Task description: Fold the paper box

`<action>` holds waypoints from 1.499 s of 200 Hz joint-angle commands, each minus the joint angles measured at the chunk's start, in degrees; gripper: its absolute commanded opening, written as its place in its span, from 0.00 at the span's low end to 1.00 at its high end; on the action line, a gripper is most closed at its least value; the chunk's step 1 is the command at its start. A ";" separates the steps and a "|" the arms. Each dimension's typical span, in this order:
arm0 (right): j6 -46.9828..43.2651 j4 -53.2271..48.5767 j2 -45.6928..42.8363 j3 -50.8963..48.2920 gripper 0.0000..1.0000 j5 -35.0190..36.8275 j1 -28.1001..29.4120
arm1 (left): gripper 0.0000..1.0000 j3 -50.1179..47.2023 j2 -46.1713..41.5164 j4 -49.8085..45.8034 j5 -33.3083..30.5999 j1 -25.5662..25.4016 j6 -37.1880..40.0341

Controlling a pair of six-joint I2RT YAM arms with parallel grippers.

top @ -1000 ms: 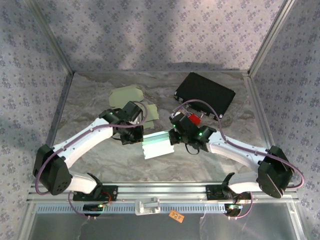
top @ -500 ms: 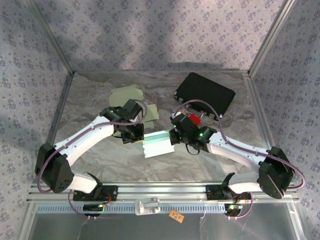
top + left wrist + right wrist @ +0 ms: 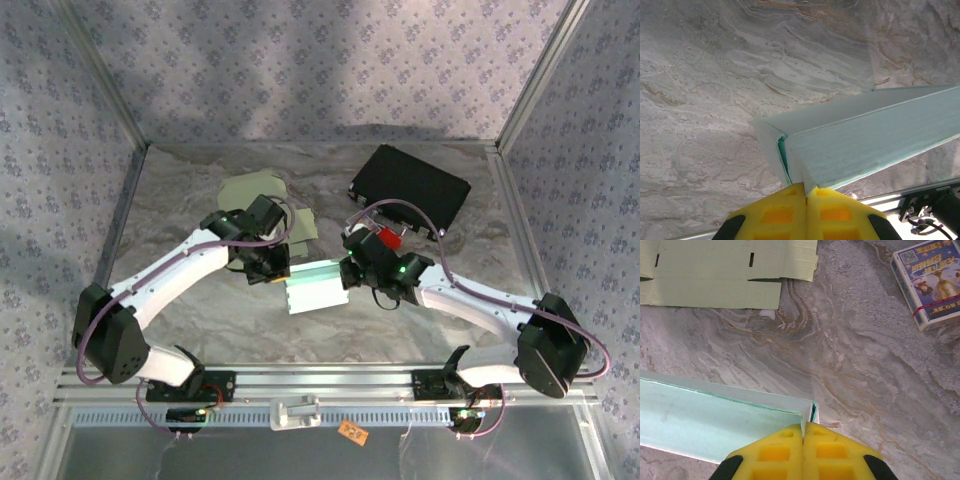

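The grey marbled table (image 3: 200,310) takes up the whole floor of the booth, with patterned walls around it. Both arms reach in from the near edge, the left arm (image 3: 170,275) and the right arm (image 3: 470,300) bending towards each other at the middle. At the back right lies a flat black case (image 3: 410,190), turned at an angle. A flat sheet of pale green cardboard (image 3: 250,190) with slots cut in it (image 3: 725,270) lies at the back left, partly under the left wrist. The paper box (image 3: 315,288) sits between the two wrists in the middle of the table, a long mint-green trough with raised walls. A small printed packet (image 3: 932,277) with a red band lies near the black case. The left gripper (image 3: 806,192) is closed, yellow fingers pressed together right at the box's left end corner (image 3: 785,150). The right gripper (image 3: 803,432) is closed too, its tips against the right end wall (image 3: 807,415). I cannot tell whether either one has paper nipped in the seam.
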 commanded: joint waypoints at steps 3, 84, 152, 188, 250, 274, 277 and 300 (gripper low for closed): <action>0.96 0.31 -1.11 -1.00 0.00 -0.88 0.31 | 0.00 1.98 0.46 0.37 2.72 0.14 -0.38; -0.46 4.35 -4.05 -5.10 0.00 -0.41 0.38 | 0.00 -6.69 -4.83 11.28 -1.27 -2.27 6.85; -3.68 10.14 -8.86 -11.14 0.00 2.07 0.93 | 0.00 -12.69 -10.61 19.06 -14.51 -11.16 10.94; -3.42 9.97 -9.68 -11.83 0.00 1.95 0.97 | 0.00 -15.07 -12.13 22.65 -20.70 -15.03 11.94; 1.17 3.40 -12.22 -10.53 0.12 3.27 1.57 | 0.00 -17.42 -11.14 24.91 -33.36 -21.31 10.47; 5.44 -0.73 -14.83 -8.82 0.21 2.26 1.72 | 0.00 -17.41 -10.66 26.04 -36.74 -22.18 10.17; 6.23 -1.21 -15.33 -8.81 0.22 2.16 1.76 | 0.00 -17.33 -10.57 26.16 -36.92 -22.19 10.17; 12.09 -3.34 -18.94 -9.24 0.40 0.06 1.75 | 0.00 -16.99 -9.42 26.61 -38.26 -22.83 10.19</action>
